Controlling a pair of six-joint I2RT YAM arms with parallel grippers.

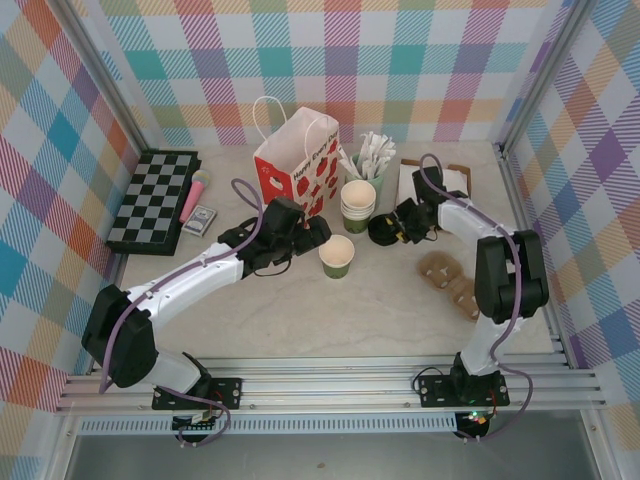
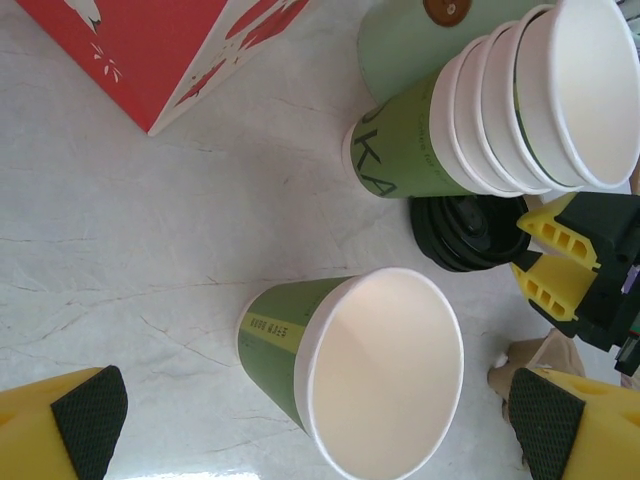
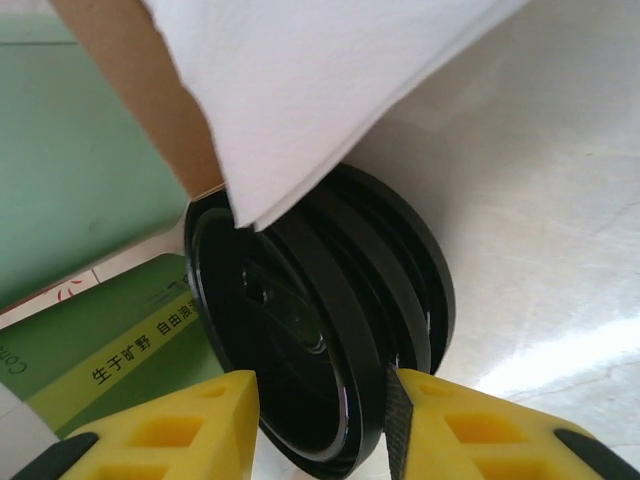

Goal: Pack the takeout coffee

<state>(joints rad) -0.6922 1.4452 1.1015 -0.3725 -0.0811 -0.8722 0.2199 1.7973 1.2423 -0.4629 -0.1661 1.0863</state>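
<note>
1. You are working in a staged robot test cell.
2. Plaid cloth walls [image 1: 340, 60]: behind and to either side of your left pincer [image 1: 315, 232].
3. Aluminium frame rail [image 1: 330, 385]: nearer you than the pincer, arms bolted on.
4. Marble-look tabletop [image 1: 300, 320]: under the pincer, with a chessboard [image 1: 155, 200] to its left.

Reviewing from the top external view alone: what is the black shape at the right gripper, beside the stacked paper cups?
Observer: Right wrist view shows several nested round black plastic lids, not one.
Operator: Held yet?
Observer: The right gripper's yellow fingers sit either side of the front lid's lower edge; a firm grip I cannot confirm.
Operator: And the cup nearer the left arm?
Observer: Left wrist view: that small green paper cup is empty, lidless, standing between the open left gripper's fingers, touching neither.
</note>
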